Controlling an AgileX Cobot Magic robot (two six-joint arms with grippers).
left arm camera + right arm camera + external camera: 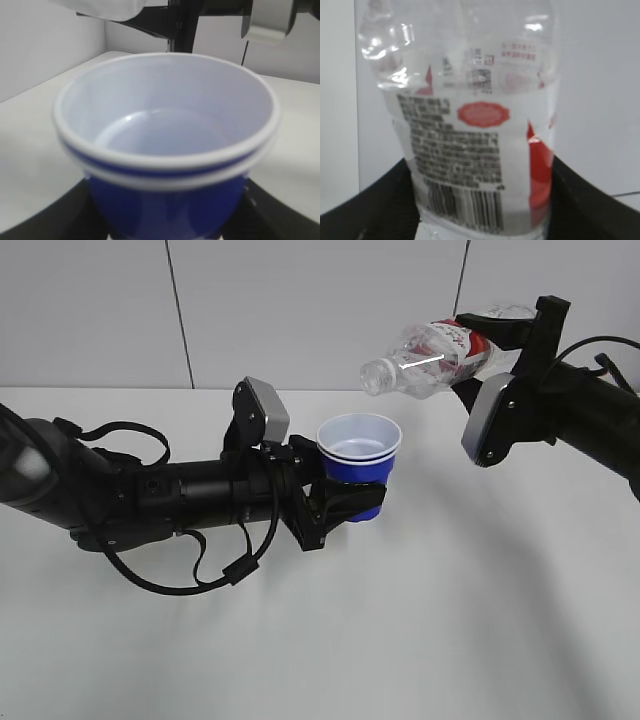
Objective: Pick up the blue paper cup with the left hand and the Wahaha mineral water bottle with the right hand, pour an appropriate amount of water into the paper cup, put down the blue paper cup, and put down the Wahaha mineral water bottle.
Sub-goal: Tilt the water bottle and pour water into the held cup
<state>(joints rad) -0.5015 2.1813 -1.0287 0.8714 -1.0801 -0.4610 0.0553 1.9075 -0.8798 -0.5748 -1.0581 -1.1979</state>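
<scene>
Your left tool (345,502) grips the two nested blue paper cups (358,455), their white inside holding little visible. Your right tool (497,350) clamps the ribbed clear Wahaha mineral water bottle (430,358), tilted neck-down.

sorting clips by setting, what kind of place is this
Likely a robotics lab or test bench, not a home: a bare white table, plain grey panelled wall, and two black robot arms holding two nested royal blue paper cups and a clear ribbed plastic bottle in mid-air.

You have two blue paper cups (358,462), their doubled white rim showing two nested together; one Wahaha mineral water bottle (435,358); two hands, left hand (345,502), right hand (490,350); one bench (450,620)
</scene>
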